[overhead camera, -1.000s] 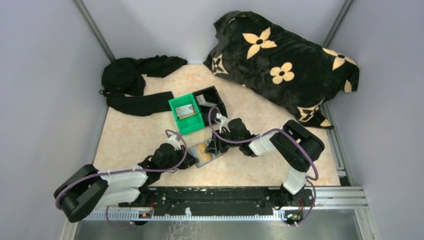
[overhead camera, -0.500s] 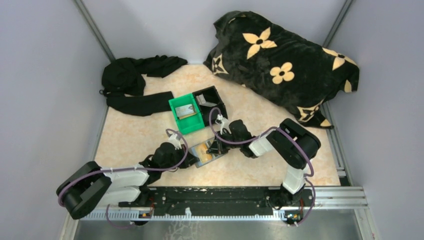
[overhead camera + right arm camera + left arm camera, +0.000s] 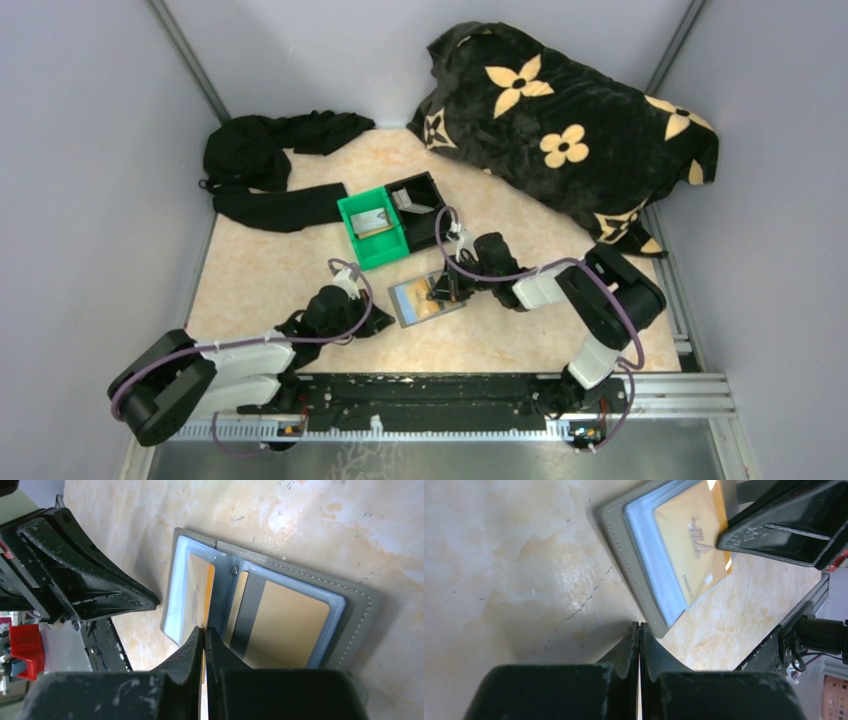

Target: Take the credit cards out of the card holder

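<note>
Between right hand (image 3: 204, 630) tips: golden card (image 3: 197, 587) edge, hand pinching shut on it, seemingly for pulling out | holder (image 3: 360, 615) lying open on counter (image 3: 499, 555) beneath hand | left hand (image 3: 639, 627) resting closed, empty, beside holder corner, likely bracing it

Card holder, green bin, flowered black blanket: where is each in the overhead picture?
card holder (image 3: 412, 302), overhead view, on its left panel.
green bin (image 3: 384, 252), overhead view, on its near wall.
flowered black blanket (image 3: 575, 110), overhead view, on its middle.
</note>
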Tool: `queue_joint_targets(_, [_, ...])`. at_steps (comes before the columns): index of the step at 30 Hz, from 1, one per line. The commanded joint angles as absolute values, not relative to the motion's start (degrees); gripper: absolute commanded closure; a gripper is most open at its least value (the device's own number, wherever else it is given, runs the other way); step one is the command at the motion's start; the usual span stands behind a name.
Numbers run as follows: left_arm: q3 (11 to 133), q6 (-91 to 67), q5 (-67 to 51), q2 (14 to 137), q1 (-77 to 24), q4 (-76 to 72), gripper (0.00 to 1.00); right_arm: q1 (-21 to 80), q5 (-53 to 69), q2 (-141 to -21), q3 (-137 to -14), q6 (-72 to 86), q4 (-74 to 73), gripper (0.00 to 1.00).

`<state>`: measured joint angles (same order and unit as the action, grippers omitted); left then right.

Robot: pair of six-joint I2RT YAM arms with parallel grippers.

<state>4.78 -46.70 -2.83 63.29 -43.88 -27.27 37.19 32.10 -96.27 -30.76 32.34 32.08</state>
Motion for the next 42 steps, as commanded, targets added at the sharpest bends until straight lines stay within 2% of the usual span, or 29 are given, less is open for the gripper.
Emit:
queue_joint_targets(1, [4.37, -45.48, -0.16, 62.31, -43.34, -20.28, 1.00, 36.23, 30.42, -91.00, -33.10, 28.68, 29.14, 1.00])
queue_joint_targets(9, [7.44, -43.16, 1.40, 58.97, -42.36, -15.29, 0.99, 35.86, 27.42, -87.78, -37.60, 24.65, 20.68, 1.00])
queue_joint_targets(21, [7.84, -42.19, -0.05, 60.45, -40.67, -16.08, 0.94, 35.86, 27.98, -93.64, -35.79, 26.54, 26.75, 0.97])
queue_joint_targets(25, [8.04, -41.80, -0.79, 62.82, -40.28, -17.31, 0.94, 35.86, 27.19, -95.14, -36.17, 26.55, 26.74, 0.88])
queue_joint_targets(31, [8.50, -41.84, -1.74, 64.60, -39.82, -18.25, 0.94, 35.86, 28.03, -96.74, -36.37, 26.82, 27.77, 0.84])
queue_joint_targets(33, [8.49, -41.79, -1.75, 64.56, -39.73, -18.27, 0.94, 35.87, 27.87, -96.15, -35.99, 26.72, 28.22, 0.87])
queue_joint_targets(35, [8.49, -41.69, -1.83, 64.51, -39.65, -18.20, 0.94, 35.86, 27.93, -95.46, -35.95, 26.47, 28.02, 0.99])
queue_joint_targets(42, [8.60, -41.25, -2.44, 64.26, -39.42, -18.39, 0.95, 35.80, 27.60, -95.11, -35.55, 26.58, 28.17, 1.00])
